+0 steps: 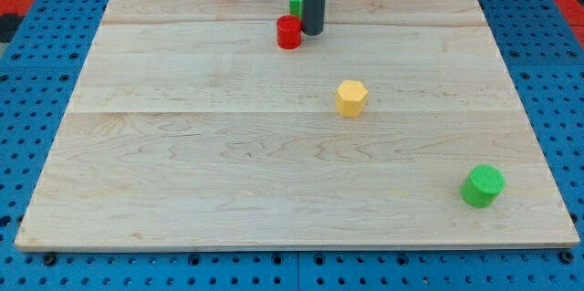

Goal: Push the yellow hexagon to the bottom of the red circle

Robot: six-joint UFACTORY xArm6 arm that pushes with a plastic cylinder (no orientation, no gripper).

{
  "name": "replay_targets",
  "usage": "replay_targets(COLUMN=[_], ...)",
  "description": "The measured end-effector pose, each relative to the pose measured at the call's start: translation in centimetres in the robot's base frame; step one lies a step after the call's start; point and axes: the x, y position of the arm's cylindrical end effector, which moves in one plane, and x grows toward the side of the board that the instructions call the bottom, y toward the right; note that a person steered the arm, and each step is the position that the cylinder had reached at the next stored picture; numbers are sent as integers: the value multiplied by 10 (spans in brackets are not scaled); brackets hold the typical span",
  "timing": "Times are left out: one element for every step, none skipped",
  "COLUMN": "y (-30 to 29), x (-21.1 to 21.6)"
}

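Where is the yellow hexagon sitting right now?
The yellow hexagon sits near the board's middle, slightly toward the view's right, below and right of the red circle and my tip, apart from both.

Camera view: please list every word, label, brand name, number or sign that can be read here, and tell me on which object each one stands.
None: no text, number or sign can be read.
The wooden board, the yellow hexagon, the red circle and my tip, just at the view's right of it, are plain.
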Motion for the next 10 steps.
replay_targets(y=[77,138,146,98,42,35,47,73,105,95], x=[5,69,132,192,201,148,108,129,113,101])
